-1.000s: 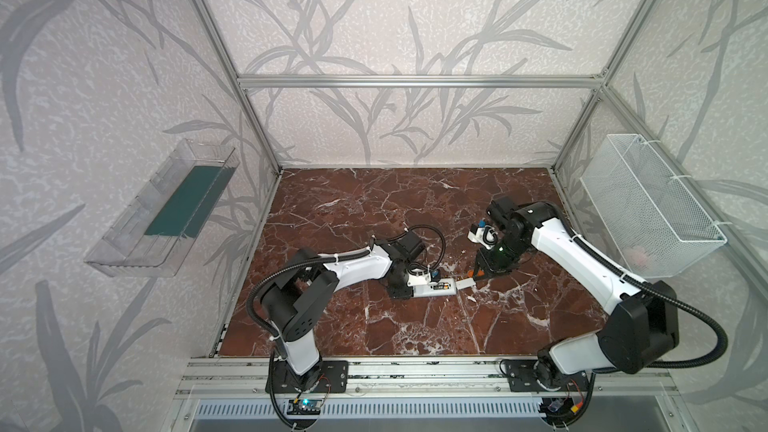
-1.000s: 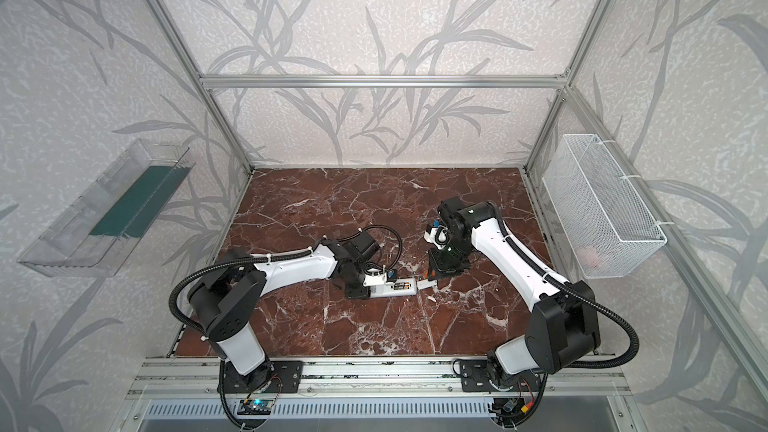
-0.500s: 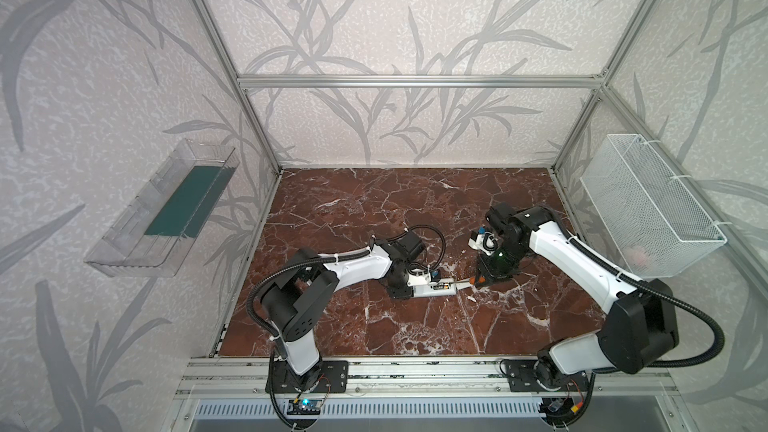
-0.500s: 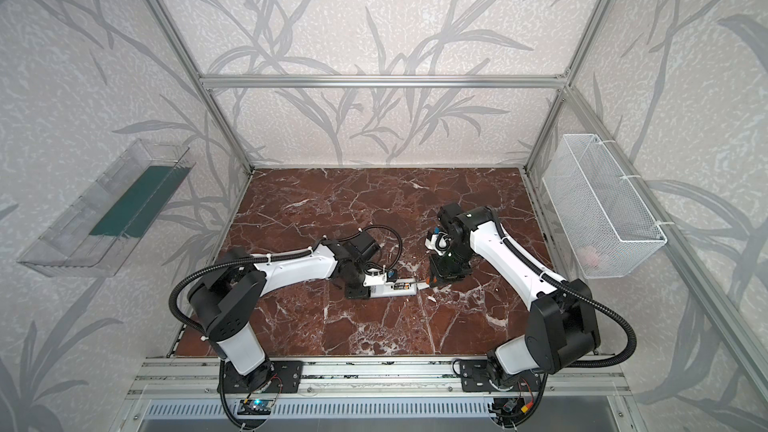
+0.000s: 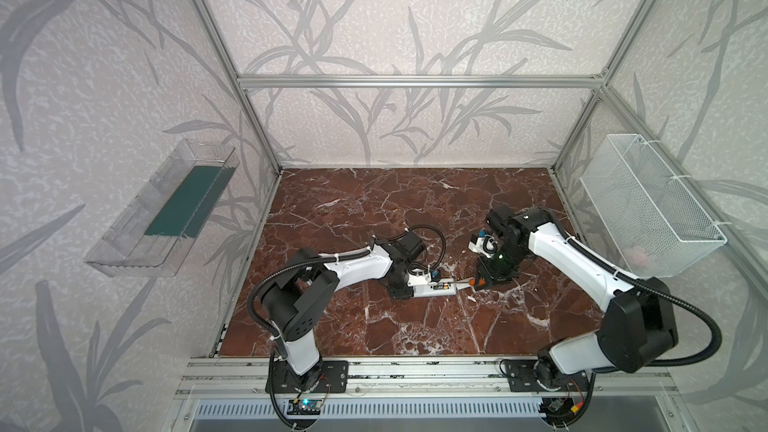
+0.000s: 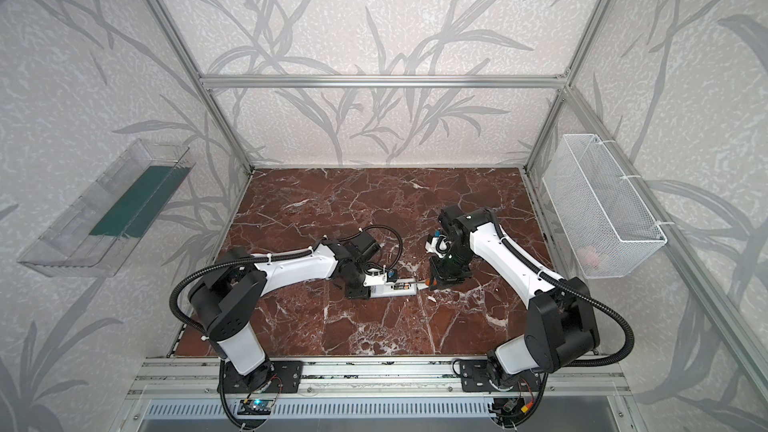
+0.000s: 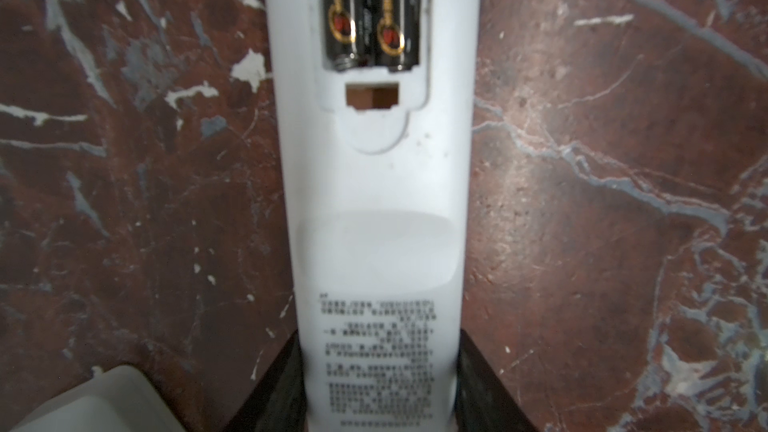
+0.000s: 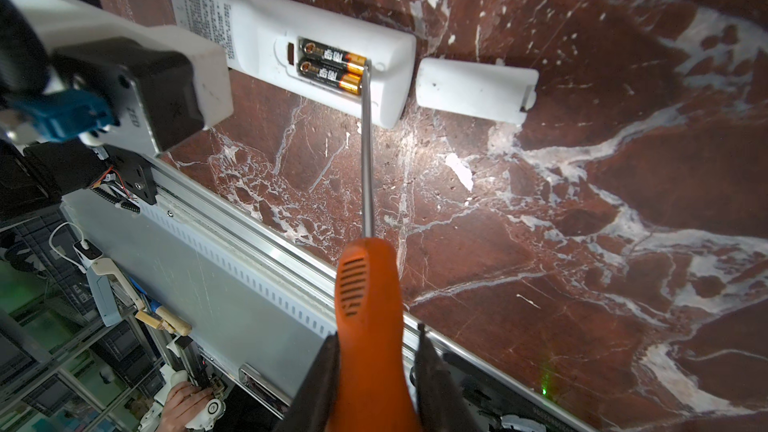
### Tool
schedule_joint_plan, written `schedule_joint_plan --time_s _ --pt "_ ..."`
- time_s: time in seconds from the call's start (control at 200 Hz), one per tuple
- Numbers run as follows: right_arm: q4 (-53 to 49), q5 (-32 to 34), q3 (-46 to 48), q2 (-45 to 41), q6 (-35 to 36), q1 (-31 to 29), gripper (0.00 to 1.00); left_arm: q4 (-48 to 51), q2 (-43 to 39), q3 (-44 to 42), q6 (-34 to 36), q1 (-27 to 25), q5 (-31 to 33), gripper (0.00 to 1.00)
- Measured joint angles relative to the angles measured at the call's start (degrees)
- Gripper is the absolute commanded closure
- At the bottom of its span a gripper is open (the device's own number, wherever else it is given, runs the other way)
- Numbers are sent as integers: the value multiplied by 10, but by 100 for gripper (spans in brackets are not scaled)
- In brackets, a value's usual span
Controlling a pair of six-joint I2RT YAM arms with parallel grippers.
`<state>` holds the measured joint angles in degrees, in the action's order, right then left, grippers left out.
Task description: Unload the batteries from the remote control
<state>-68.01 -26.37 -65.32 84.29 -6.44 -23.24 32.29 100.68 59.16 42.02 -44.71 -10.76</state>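
The left gripper (image 7: 380, 367) clamps the long white plastic remote control (image 7: 374, 201) by its printed end, one black finger pressed to each side of the body. The remote lies back-up on the red-brown marble tabletop (image 8: 582, 201) and runs straight out ahead of those fingers. Further along it, well beyond the left gripper's fingertips, the battery compartment stands uncovered. The two slim batteries (image 8: 332, 66), dark with gold ends, lie side by side in it, both seated. The right gripper (image 8: 376, 338) is closed on the handle of the orange-handled screwdriver (image 8: 369, 268), whose thin steel shaft points away from the jaws toward the remote. Its tip rests at the gold end of one cell, at the compartment's end wall. Whether it has got under the cell cannot be told. The small white plastic battery cover (image 8: 473, 91) lies flat on the marble just past the remote's free end, a narrow gap between them, off to one side of the shaft and well ahead of the right gripper.
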Motion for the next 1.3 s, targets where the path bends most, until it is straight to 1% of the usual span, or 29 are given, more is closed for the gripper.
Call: schedule_joint_plan --time_s 0.145,0.4,0.545,0.64,0.75,0.845,0.98,1.08,1.185,1.3 --pt "1 -12 7 -1 -4 0 100 0 0 0 0 0 0 73" --pt "6 -68 27 -6 -39 2 100 3 0 0 -3 0 1 73" --pt "51 -127 27 -24 -47 4 100 3 0 1 -2 0 2 73" --pt "65 -151 27 -40 -55 6 100 3 0 1 -2 0 2 73" --pt "72 -161 24 -46 -59 8 100 3 0 1 -2 0 2 73" --pt "73 -157 24 -46 -60 10 100 3 0 1 -2 0 2 73" --pt "71 -120 24 -47 -63 21 100 3 0 1 -2 0 2 73" --pt "68 -71 24 -61 -77 40 100 3 0 1 -2 0 2 73" --pt "62 25 25 -97 -111 76 100 4 0 1 -2 0 2 73" --pt "87 168 51 -163 -152 145 100 6 1 3 -2 0 2 73"
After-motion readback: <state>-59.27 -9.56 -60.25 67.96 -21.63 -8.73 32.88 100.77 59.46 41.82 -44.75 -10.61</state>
